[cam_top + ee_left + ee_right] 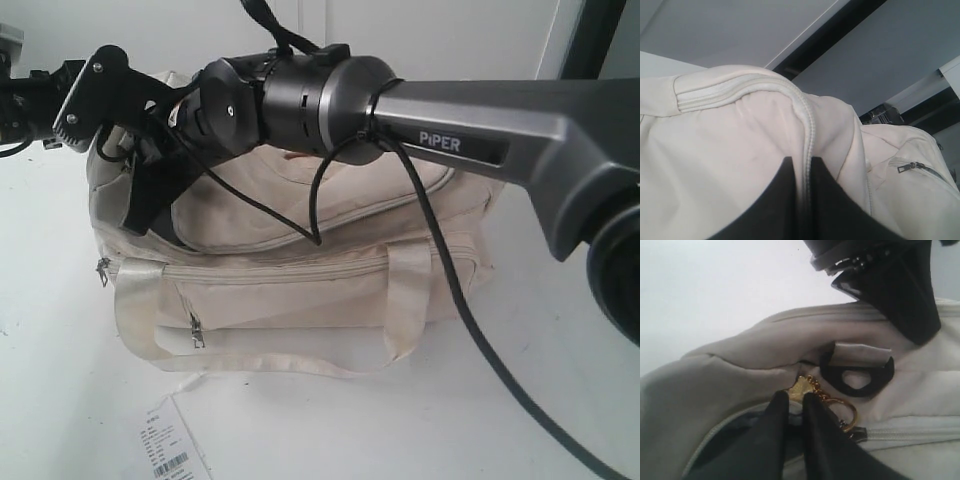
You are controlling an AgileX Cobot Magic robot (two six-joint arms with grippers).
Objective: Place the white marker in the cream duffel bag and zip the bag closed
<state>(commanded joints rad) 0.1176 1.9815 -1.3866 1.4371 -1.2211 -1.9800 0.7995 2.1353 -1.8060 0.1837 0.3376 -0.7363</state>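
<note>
1. Exterior view: you are seeing the cream duffel bag [300, 290] sitting on the white table [60, 400], front pocket side toward the camera. Its webbing handle [250, 362] is drooping onto the table.
2. Your right arm [470, 120] is stretching across the top of the bag from the right. The right gripper [150, 222] is pointing down at the bag's upper left end. Its jaw state is not readable from here.
3. A paper barcode tag [172, 452] is lying on the table in front of the bag. A grey zip pull [196, 331] is hanging on the front pocket.
4. Left wrist view: your left gripper [801, 166] is pinching the bag. Its black fingers [775, 205] are sitting almost together, with the raised zip seam [807, 125] clamped between them. A side pocket pull [905, 167] is showing nearby.
5. Right wrist view: your right fingers [767, 440] are pressing nearly together, with the gold charm [801, 385] lying just beyond their tips. The gold ring [847, 415] is trailing beside them.
6. Beside the fingers the zip is gaping, showing dark lining [735, 427]. Past the ring, the zip [910, 434] is lying closed.
7. A black buckle loop [857, 380] is sitting just beyond the charm, and black hardware [900, 290] is hanging over it.
8. You are not getting the white marker in any view.
</note>
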